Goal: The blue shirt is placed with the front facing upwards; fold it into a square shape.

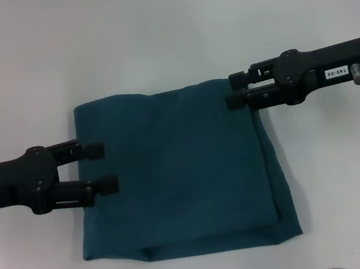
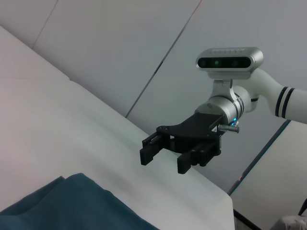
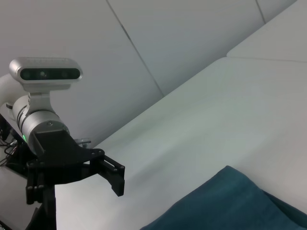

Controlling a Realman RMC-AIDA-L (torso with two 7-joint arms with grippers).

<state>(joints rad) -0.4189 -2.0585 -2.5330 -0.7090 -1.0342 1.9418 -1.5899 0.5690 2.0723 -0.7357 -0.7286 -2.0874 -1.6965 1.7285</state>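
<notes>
Your head camera looks steeply down on the table [image 1: 153, 32] from above, taking in both arms. Each wrist camera sits low, just above the table, looking across it at the opposite arm's gripper and camera. All three views share the shirt [image 1: 178, 174] and the white tabletop.

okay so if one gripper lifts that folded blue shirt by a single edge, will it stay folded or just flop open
It would probably flop open. The blue shirt lies in soft stacked layers with a loose lower flap, so nothing seems to hold them together. It looks light and limp, likely to drape. Both the left gripper and right gripper are open, not holding it.
</notes>
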